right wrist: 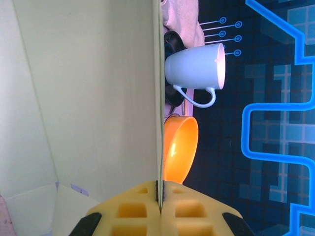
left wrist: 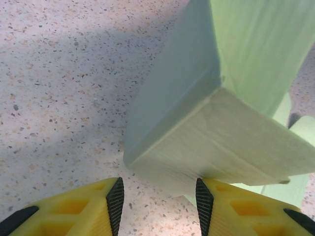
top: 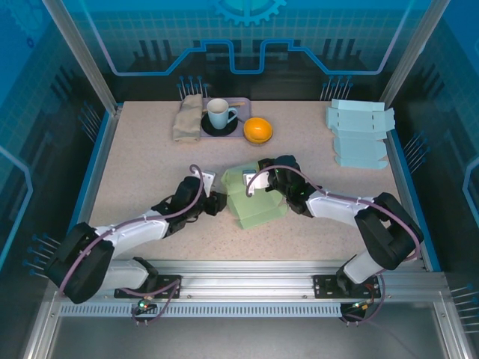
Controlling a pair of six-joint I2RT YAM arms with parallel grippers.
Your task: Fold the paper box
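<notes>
The pale green paper box [top: 253, 196] stands partly folded at the middle of the table. My right gripper [top: 258, 182] is shut on the thin edge of one upright wall of the box [right wrist: 158, 147], its yellow fingers [right wrist: 133, 209] pressed flat together on the card. My left gripper [top: 217, 203] is held above the table just left of the box, jaws open. In the left wrist view a corner of the box [left wrist: 197, 147] hangs just ahead of the gap, and the right fingertip [left wrist: 204, 201] touches its lower edge.
At the back stand a folded cloth [top: 187, 116], a light blue mug [top: 221, 114] on a dark saucer and an orange bowl [top: 257, 130]. A stack of flat light blue box blanks [top: 359, 134] lies at the back right.
</notes>
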